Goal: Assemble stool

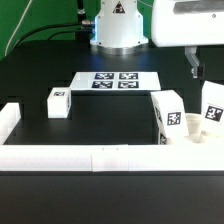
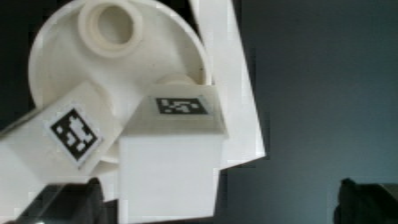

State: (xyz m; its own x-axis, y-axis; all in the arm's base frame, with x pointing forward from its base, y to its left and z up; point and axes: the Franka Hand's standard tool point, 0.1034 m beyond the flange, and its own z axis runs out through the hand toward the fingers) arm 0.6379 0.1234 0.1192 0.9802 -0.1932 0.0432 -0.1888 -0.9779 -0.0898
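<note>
The round white seat [image 2: 98, 60] lies flat at the exterior view's right [image 1: 196, 134], with a round hole facing up. Two tagged leg blocks stand upright at it: one [image 1: 170, 114] shows in the wrist view [image 2: 173, 140], the other [image 1: 213, 103] stands further right. A second tagged block [image 2: 63, 135] shows beside the first in the wrist view. A third leg block [image 1: 57, 102] lies alone at the exterior view's left. My gripper [image 1: 196, 68] hangs above the seat. Its fingers are wide apart and empty [image 2: 222, 205], with the nearer leg block below, close to one dark finger [image 2: 71, 205].
The marker board [image 1: 112, 82] lies at the back middle, in front of the robot base [image 1: 118, 30]. White border rails run along the front [image 1: 100, 158] and the left [image 1: 8, 120]. A short rail piece [image 1: 156, 112] stands beside the seat.
</note>
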